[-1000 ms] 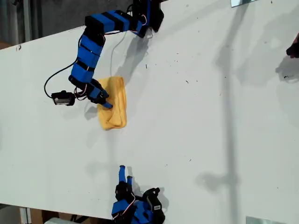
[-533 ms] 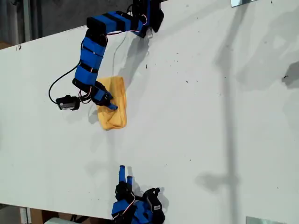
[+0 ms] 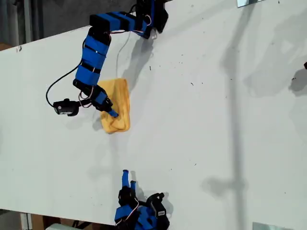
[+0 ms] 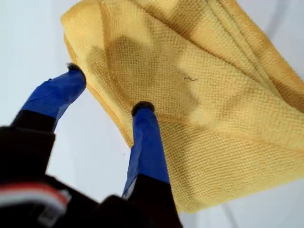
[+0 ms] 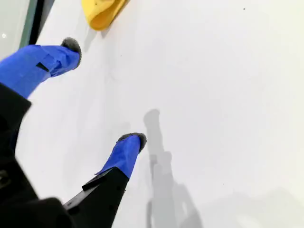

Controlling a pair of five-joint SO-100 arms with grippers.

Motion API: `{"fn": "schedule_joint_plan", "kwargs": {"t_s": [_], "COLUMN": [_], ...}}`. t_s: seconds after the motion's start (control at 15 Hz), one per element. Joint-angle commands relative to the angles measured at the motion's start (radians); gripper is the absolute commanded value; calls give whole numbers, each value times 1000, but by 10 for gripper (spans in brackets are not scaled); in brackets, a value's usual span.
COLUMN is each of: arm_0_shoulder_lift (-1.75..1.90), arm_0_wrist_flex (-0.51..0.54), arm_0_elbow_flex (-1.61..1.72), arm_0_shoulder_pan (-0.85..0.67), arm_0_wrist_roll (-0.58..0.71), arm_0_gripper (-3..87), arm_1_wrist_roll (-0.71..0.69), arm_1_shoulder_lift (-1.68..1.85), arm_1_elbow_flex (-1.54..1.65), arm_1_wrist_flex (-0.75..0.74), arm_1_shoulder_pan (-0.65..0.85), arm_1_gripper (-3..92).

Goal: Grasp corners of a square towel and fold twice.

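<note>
One folded square towel [image 3: 116,106] lies toward the exterior view's left on our white bench [image 3: 201,120], long axis running near to far, bare bench all around. Our first claw [image 4: 107,88] gapes over its edge, gripping nothing; our second claw [image 5: 102,90] gapes empty at the near edge.

The soft yellow-orange microfibre square towel [image 3: 116,106] is plain, one colour throughout, with a fine dotted weave and darker golden bands along its folds in the first wrist view [image 4: 199,90]. My first gripper [image 4: 105,90] has bright blue fingers [image 4: 148,142] with black tips on a black body. My second gripper [image 5: 102,92] shows the same blue and black. The flat table top [image 3: 216,120] is white, flecked with small dark specks and crossed by grey shadows.
</note>
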Motion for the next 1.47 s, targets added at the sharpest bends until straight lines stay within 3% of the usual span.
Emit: {"fn": "schedule_joint_plan", "kwargs": {"t_s": [0.0, 0.87, 1.0, 1.4], "arm_0_shoulder_lift": [8, 8, 8, 8], "arm_0_wrist_flex": [12, 12, 12, 12], "arm_0_elbow_flex": [-5, -5, -5, -5], "arm_0_shoulder_pan": [0, 2, 3, 3], "arm_0_wrist_roll": [-20, -20, -20, -20], "arm_0_gripper": [335, 335, 335, 335], "arm_1_wrist_roll": [-21, -9, 0, -9], "arm_1_shoulder_lift": [-20, -103, -103, -64], "arm_1_elbow_flex": [-101, -95, -95, -94], "arm_1_wrist_flex": [-28, -15, -11, -37], "arm_1_shoulder_pan": [-18, 23, 34, 0], "arm_1_gripper": [258, 182, 11, -1]}}
